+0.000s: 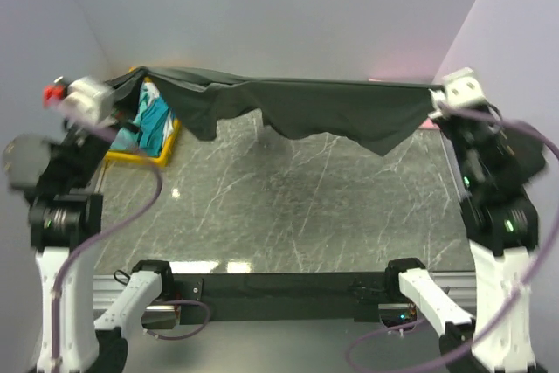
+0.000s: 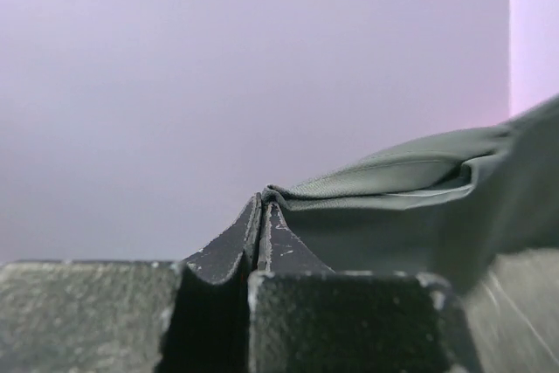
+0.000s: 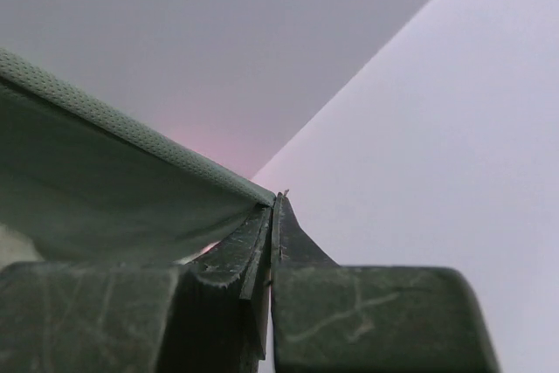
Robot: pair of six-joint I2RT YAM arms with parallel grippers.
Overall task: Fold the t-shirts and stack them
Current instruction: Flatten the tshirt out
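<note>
At the far left, the left gripper [image 2: 262, 205] is raised off the table with its jaws pressed together, pinching one edge of the dark charcoal t-shirt [image 1: 323, 109] at the very tips of its fingers [image 2: 284, 255]. In the left wrist view the cloth bunches into a small fold where it leaves the tips and runs off to the right. Just below and behind that gripper, at the table's far left corner, sits a yellow tray [image 1: 140, 160] with a crumpled teal shirt [image 1: 155, 121] in it; a hanging part of the dark shirt drapes in front of the tray's right side. From there the charcoal shirt stretches across the whole width of the scene, held up in the air above the marbled dark table [image 1: 306, 207], its top edge pulled nearly straight and its lower edge sagging in uneven scallops, none of which clearly touches the table. At the far right, the right gripper [image 3: 275, 203] is likewise clamped tight on the opposite edge, the hem running away from its fingertips up and to the left in the right wrist view.
</note>
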